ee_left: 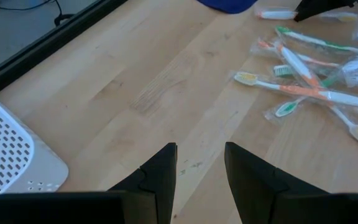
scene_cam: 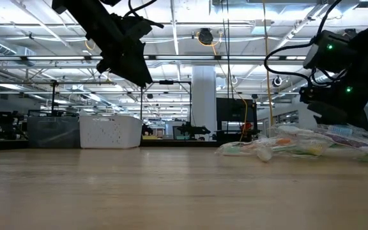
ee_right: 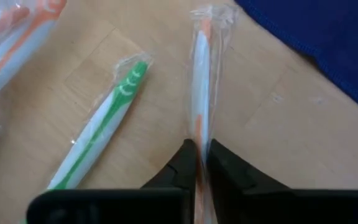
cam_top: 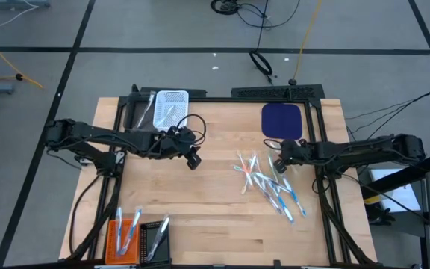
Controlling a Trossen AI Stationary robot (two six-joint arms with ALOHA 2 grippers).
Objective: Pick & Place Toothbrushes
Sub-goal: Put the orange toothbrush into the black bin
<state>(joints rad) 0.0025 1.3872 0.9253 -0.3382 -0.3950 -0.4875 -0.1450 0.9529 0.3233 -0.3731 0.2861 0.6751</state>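
Several toothbrushes in clear wrappers (cam_top: pixel 266 183) lie in a loose pile on the wooden table's right half; they also show in the left wrist view (ee_left: pixel 309 68) and the low view (scene_cam: pixel 299 147). My right gripper (cam_top: pixel 280 166) is at the pile's far edge, shut on an orange-and-white wrapped toothbrush (ee_right: pixel 201 93). A green-and-white one (ee_right: pixel 107 127) lies beside it. My left gripper (cam_top: pixel 193 161) hangs open and empty above the table's middle, left of the pile; it also shows in the left wrist view (ee_left: pixel 201 171). My right gripper pinches the orange-and-white toothbrush between its two fingers partway along its length, wrapper and all. The fingers lie along the toothbrush, which runs straight out ahead of them toward the blue cloth. I cannot tell whether it is clear of the table.
A white perforated basket (cam_top: pixel 172 107) stands at the far left, a dark blue cloth (cam_top: pixel 282 119) at the far right. An orange basket (cam_top: pixel 125 235) and a black basket (cam_top: pixel 154 239) with toothbrushes in them stand at the near left. Bare wood lies between.
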